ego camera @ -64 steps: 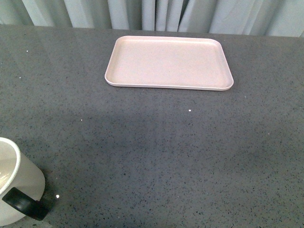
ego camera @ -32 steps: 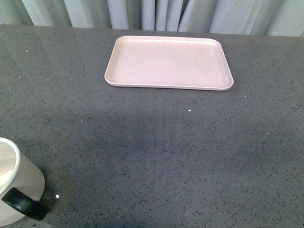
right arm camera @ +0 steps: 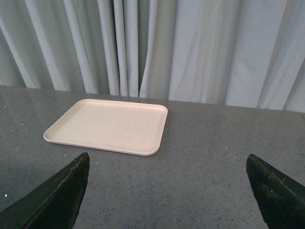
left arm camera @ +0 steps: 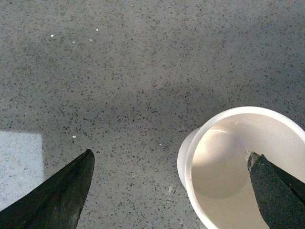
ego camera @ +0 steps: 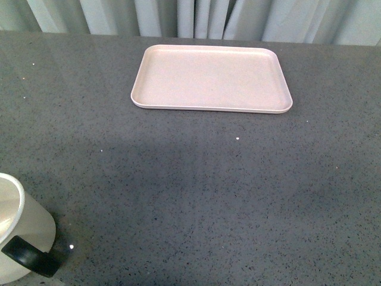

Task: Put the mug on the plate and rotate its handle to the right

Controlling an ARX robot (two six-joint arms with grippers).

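The white mug stands upright at the table's near left corner, partly cut off by the front view's edge. Its black handle sticks out on the near side, slanting right. The pale pink plate lies bare at the far centre, well apart from the mug. Neither arm shows in the front view. In the left wrist view my left gripper hangs open above the mug, one fingertip over its mouth, the other over bare table. My right gripper is open and holds nothing, with the plate ahead of it.
The grey speckled table stretches wide between mug and plate. Pale curtains hang right behind the table's far edge, just past the plate. A bright patch lies on the table near the left gripper.
The mug sits in the same place in the front view as a second ago. The plate has not moved.
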